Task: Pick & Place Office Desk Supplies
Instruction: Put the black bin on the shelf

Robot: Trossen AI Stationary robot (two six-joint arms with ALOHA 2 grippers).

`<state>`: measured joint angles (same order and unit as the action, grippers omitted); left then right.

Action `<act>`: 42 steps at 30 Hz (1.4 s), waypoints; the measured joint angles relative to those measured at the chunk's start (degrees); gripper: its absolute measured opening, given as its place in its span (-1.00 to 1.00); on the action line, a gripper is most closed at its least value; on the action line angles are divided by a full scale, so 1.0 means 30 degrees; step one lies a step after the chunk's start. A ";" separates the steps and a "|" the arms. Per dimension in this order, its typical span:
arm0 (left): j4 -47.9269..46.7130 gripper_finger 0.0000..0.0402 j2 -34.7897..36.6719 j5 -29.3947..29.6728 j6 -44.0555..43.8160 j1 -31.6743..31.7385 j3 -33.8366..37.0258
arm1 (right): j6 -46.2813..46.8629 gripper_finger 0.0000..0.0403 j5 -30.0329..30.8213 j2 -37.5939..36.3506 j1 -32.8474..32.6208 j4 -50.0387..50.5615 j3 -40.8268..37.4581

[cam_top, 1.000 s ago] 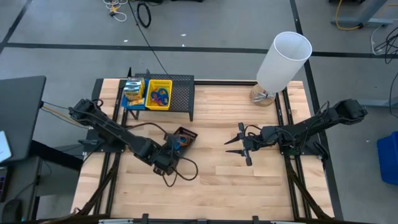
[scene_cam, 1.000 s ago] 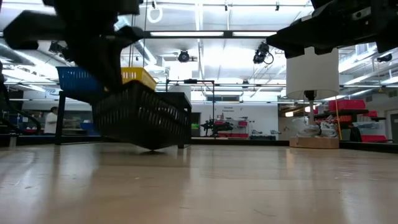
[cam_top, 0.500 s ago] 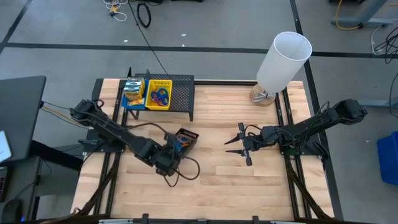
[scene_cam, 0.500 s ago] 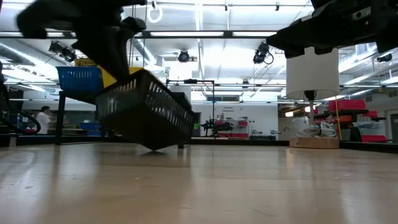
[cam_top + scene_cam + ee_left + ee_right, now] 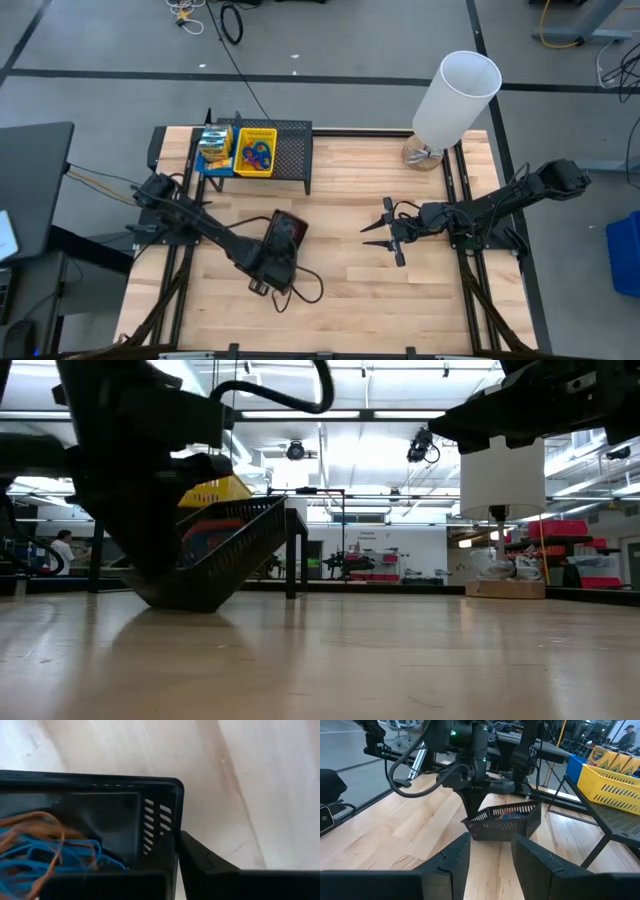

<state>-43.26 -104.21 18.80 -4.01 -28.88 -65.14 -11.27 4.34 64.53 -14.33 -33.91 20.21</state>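
Left hand (image 5: 272, 258) sits at about 7 o'clock from worktop (image 5: 400, 300) centre, pinching the wall of the black bin (image 5: 283, 232); in the left wrist view one finger (image 5: 210, 865) is pressed against the outside of a slotted corner. The bin is tilted: in the low view (image 5: 215, 555) one edge rests on the worktop, the other is raised. Orange and blue loops (image 5: 45, 852) lie inside it.

Right hand (image 5: 385, 232) hovers at about 3 o'clock from centre, fingers spread, nothing between them, well apart from the black bin. In its wrist view the two fingers (image 5: 451, 860) frame the tilted bin (image 5: 505, 822) across the worktop.

Black wire-mesh rack (image 5: 290, 150) stands at 11 o'clock on the back edge. On it: the yellow bin (image 5: 255, 152) with coloured loops inside, and just beside it, on its 9 o'clock side, the blue bin (image 5: 213, 150) holding crayon boxes (image 5: 212, 143). Crayon boxes also show in the right wrist view (image 5: 615, 760).

Tall white cylinder (image 5: 455, 95) stands at 1 o'clock, at the back corner.

A person (image 5: 62, 550) is visible far off in the room in the low view.
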 joint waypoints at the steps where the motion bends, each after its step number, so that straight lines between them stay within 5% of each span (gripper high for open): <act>1: 0.0064 -0.91 0.0023 -0.0417 -0.0074 0.0025 -0.0002 | 0.0007 -0.24 0.0007 0.0000 0.0000 -0.0010 0.0000; 23: -0.1418 0.02 0.0147 -0.1627 -0.1694 0.0825 0.0209 | -0.0051 -0.24 0.0029 0.0000 -0.0007 -0.0059 0.0000; 28: -0.1418 -0.19 0.0147 -0.0836 -0.1734 0.0903 0.0209 | -0.0051 -0.24 0.0029 0.0000 -0.0004 -0.0066 0.0000; 35: -0.0744 -0.93 0.0147 -0.0246 -0.1757 0.0865 0.0209 | -0.0051 -0.24 0.0029 0.0000 0.0000 -0.0058 0.0000; 42: -0.0373 -0.97 0.0147 0.2941 -0.2220 0.0152 0.0202 | -0.0051 -0.24 0.0029 0.0000 -0.0007 -0.0058 0.0000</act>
<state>-44.38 -103.77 27.62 -10.67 -28.43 -64.53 -11.42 4.43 64.53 -14.35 -34.09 20.21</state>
